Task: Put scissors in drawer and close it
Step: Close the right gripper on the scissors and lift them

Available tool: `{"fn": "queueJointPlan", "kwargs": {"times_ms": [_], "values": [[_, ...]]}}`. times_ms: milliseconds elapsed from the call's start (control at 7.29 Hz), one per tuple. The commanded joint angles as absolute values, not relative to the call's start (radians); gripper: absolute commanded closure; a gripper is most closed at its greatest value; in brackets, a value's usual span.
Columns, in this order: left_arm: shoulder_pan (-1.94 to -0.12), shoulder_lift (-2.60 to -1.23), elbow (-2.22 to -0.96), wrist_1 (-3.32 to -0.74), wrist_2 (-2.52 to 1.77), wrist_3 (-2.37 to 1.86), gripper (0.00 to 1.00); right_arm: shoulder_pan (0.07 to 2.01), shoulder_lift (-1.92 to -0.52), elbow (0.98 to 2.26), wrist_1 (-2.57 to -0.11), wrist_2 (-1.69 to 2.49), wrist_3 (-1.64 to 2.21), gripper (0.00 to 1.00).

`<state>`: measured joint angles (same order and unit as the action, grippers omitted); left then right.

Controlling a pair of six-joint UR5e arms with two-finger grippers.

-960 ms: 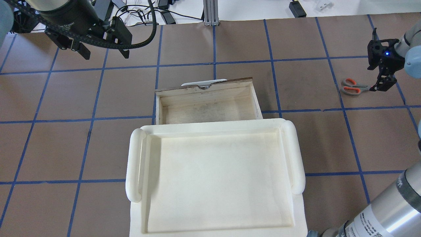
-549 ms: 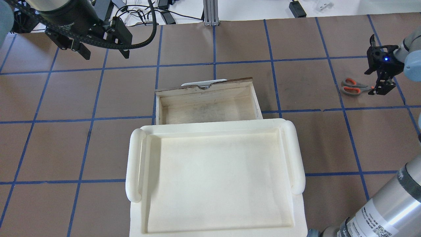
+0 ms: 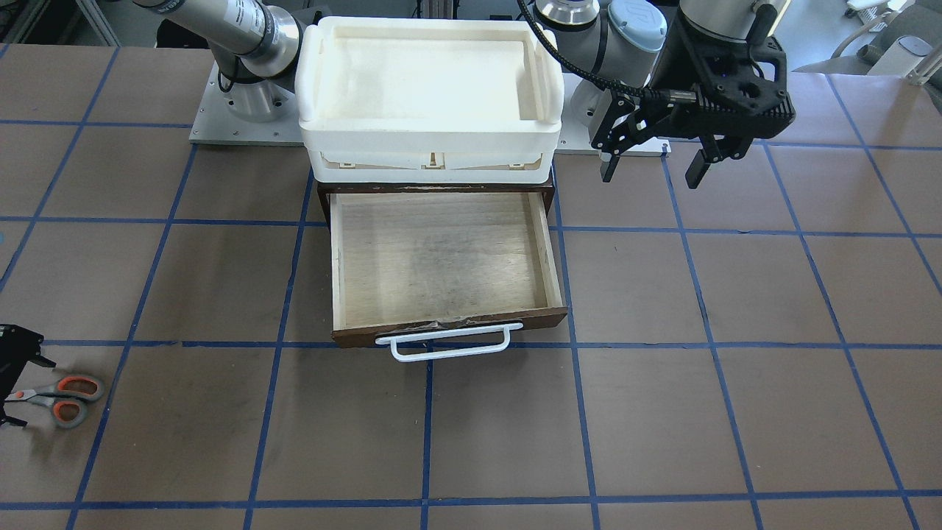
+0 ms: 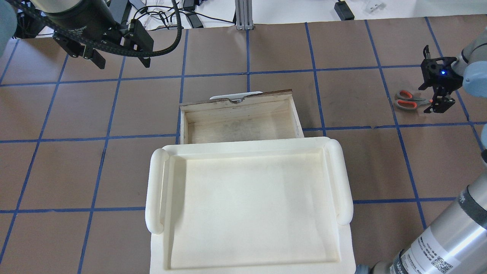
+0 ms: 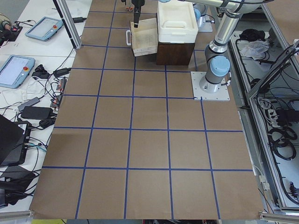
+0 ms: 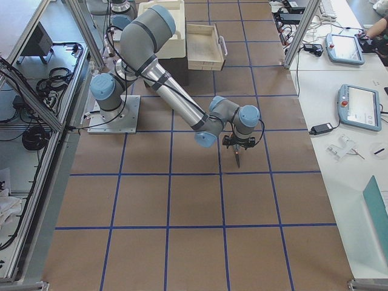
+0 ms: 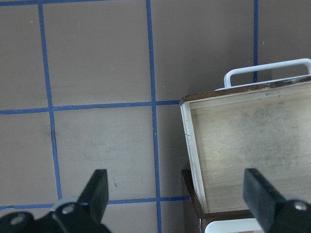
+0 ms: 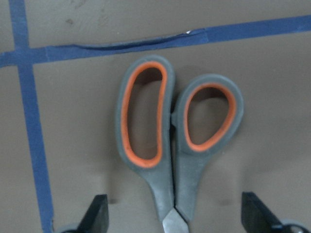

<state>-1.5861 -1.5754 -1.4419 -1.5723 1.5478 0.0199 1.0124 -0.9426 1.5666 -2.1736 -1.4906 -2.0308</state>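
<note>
The scissors lie flat on the table at the far right, handle loops toward the drawer; they also show in the front view and the right wrist view. My right gripper is open and low over them, its fingers straddling the scissors near the pivot without touching. The drawer is pulled open and empty, with its white handle at the front. My left gripper is open and empty, held high beyond the drawer's left front corner.
A white plastic tray sits on top of the brown cabinet that holds the drawer. The brown table top carries a grid of blue tape. Cables and a metal post lie beyond the far edge.
My right gripper has come lower and a little closer over the scissors' blades. The left arm, drawer and scissors have not moved.
</note>
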Motion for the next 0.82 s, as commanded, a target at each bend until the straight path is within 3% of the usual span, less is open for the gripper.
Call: {"fn": "queueJointPlan", "kwargs": {"times_ms": [0,274,411,686], "values": [[-1.585,-1.575,-1.442,-1.572,1.548,0.020,0.00,1.012,-0.942,1.566,-2.175,-1.493,-2.034,0.54],[-1.585,-1.575,-1.442,-1.572,1.548,0.020,0.00,1.012,-0.943,1.566,-2.175,-1.494,-2.048,0.80],[-1.585,-1.575,-1.442,-1.572,1.548,0.020,0.00,1.014,-0.945,1.566,-2.174,-1.505,-2.057,1.00],[-1.586,-1.575,-1.440,-1.572,1.548,0.020,0.00,1.020,-0.951,1.565,-2.171,-1.545,-2.056,1.00]]}}
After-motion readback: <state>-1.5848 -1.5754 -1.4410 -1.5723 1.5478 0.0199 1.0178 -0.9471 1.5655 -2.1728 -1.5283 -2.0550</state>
